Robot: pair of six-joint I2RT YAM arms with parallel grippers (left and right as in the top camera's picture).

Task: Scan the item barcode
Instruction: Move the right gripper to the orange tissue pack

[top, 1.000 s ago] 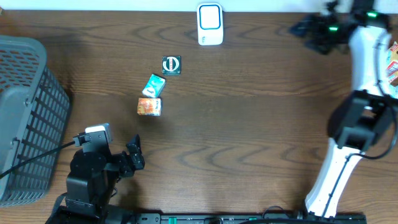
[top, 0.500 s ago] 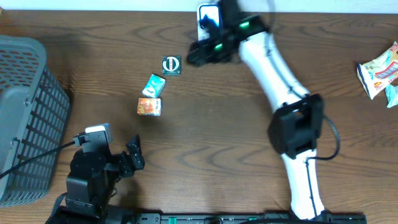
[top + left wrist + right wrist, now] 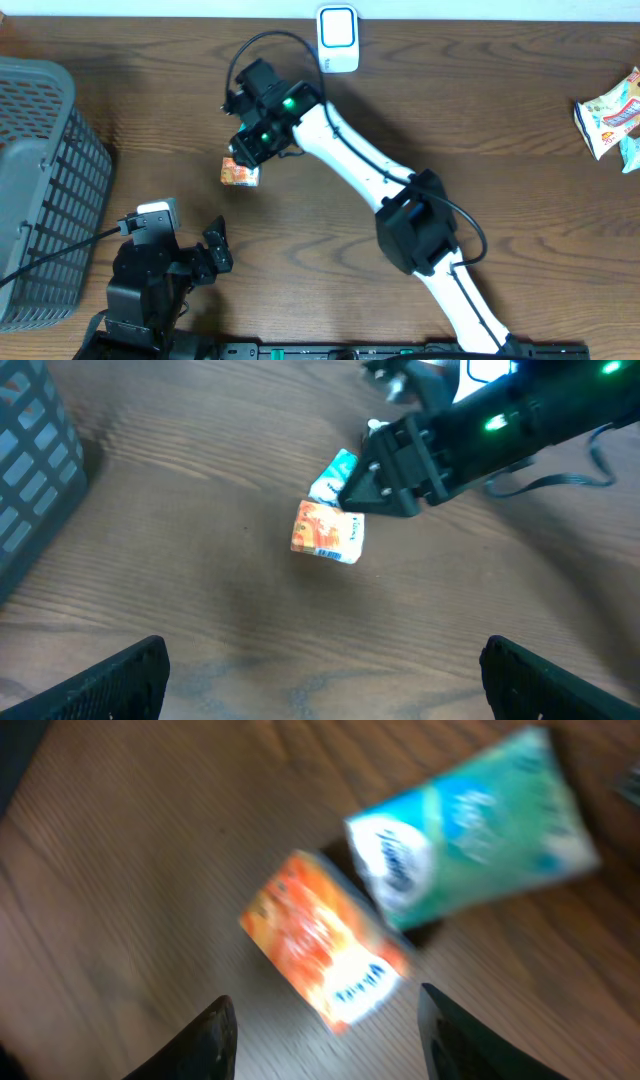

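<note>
My right gripper (image 3: 335, 1032) hovers, jaws apart and empty, over the small orange carton (image 3: 325, 955) toward the wooden table's (image 3: 520, 130) left edge, positioned to grasp it. The left gripper (image 3: 320, 680) sits wide open.

right gripper (image 3: 250, 150) above table (image 3: 420, 120) | carton (image 3: 325, 945) just ahead of its fingertips | packet (image 3: 470, 830) just beyond carton | scanner (image 3: 338, 38) farther ahead, at table's far edge | snack bag (image 3: 610, 112) well off to its right | basket (image 3: 40, 180) left of left gripper (image 3: 215, 250), carton well ahead of it
</note>
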